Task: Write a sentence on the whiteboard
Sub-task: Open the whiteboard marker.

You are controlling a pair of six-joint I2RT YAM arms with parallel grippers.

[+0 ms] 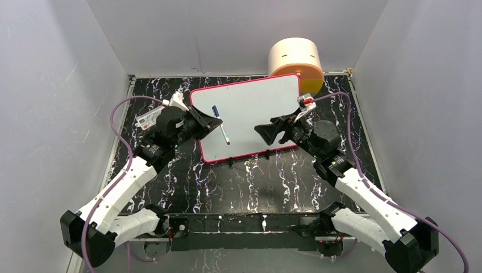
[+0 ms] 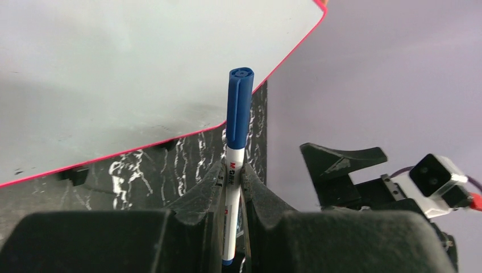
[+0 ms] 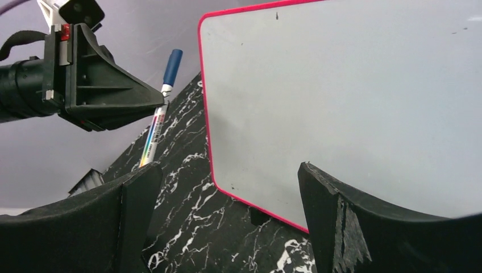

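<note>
The whiteboard (image 1: pixel 256 111) stands tilted on the black marble table, white with a thin pink-red frame. Its face is blank; no sentence shows on it. My left gripper (image 1: pixel 216 121) hovers over the board's left edge, shut on a white marker (image 1: pixel 221 125) with its blue cap on. In the left wrist view the marker (image 2: pixel 238 122) stands up between the fingers, cap end outward, above the board (image 2: pixel 113 74). My right gripper (image 1: pixel 263 132) hangs open over the board's near right part, facing the left one, with nothing between its fingers. In the right wrist view the marker (image 3: pixel 161 111) sits left of the board (image 3: pixel 352 96).
A beige and orange round container (image 1: pixel 295 59) stands behind the board's far right corner. A small grey-white packet (image 1: pixel 149 119) lies by the left arm. Small black clips (image 1: pixel 232 162) sit under the board's near edge. Grey walls close in on three sides.
</note>
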